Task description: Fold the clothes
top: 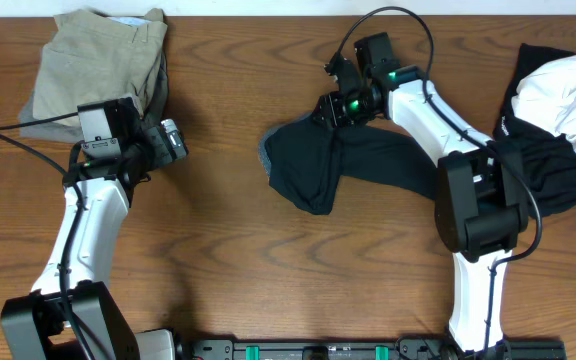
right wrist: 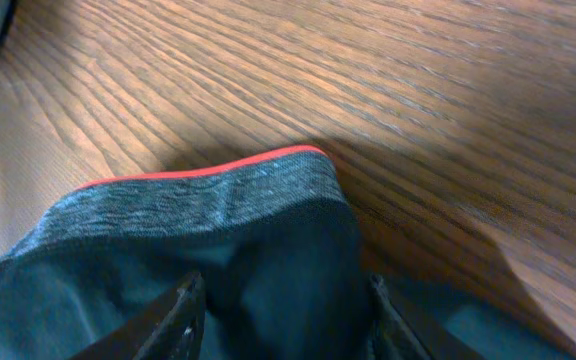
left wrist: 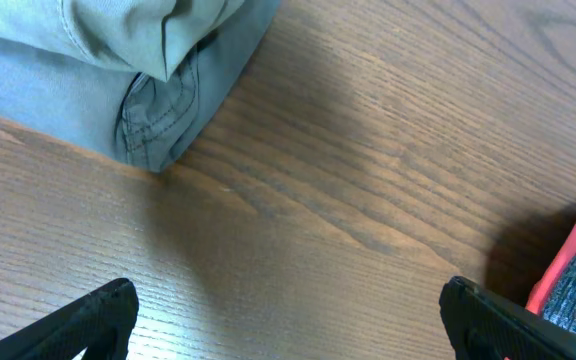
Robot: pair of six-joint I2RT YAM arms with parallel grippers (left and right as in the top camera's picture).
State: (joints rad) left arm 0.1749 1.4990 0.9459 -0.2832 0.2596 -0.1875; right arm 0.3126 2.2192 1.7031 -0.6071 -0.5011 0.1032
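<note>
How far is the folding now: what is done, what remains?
Done, it seems: the khaki garment lies folded at the far left. In hand: the black trousers lie bunched mid-table, the right hand closing over their waistband. Left: the white and black pile at the right, unfolded; the left hand is open and empty.

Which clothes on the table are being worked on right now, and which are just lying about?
In hand:
black trousers with the red-edged waistband, at the right gripper

Lying about:
khaki garment
white garment
black garment under it
</note>
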